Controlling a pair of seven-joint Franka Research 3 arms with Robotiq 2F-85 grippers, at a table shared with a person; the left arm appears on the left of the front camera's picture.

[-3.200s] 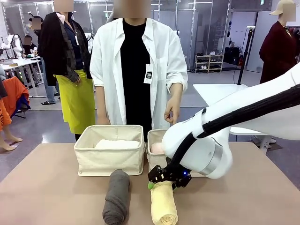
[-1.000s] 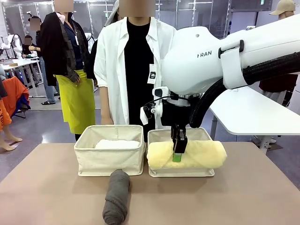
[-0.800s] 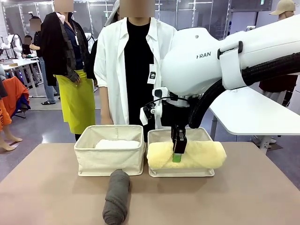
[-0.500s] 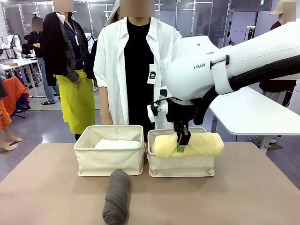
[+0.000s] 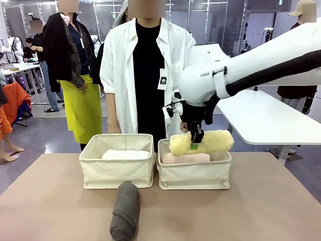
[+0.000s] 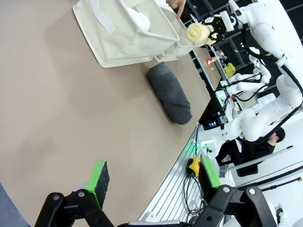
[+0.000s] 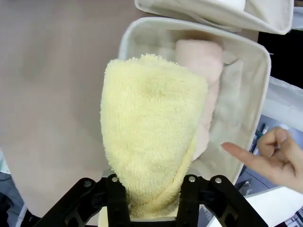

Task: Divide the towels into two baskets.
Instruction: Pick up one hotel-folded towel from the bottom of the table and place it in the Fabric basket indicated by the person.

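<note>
Front view: the right gripper (image 5: 195,142) is clenched on the middle of the yellow towel (image 5: 201,141), holding it level in the air just above the right basket (image 5: 194,176). The pink towel (image 5: 186,158) lies inside that basket, below the yellow one. The left basket (image 5: 117,173) stands just beside it and holds the white towel (image 5: 126,154). The grey towel (image 5: 125,211) lies on the table (image 5: 50,201) in front of the left basket, pointing toward the camera. A person (image 5: 145,75) in a white shirt stands behind the baskets.

Right wrist view: the fingers grasp the yellow towel (image 7: 151,132) near its middle, and it hangs over the near part of the right basket (image 7: 127,40), with the pink towel (image 7: 204,64) along the basket's floor. A hand (image 7: 265,156) of the person points toward the basket from beside its far wall.

Left wrist view: the left gripper (image 6: 154,175) hangs above bare table (image 6: 57,118) with its jaws released and wide apart, well apart from the grey towel (image 6: 169,93).
</note>
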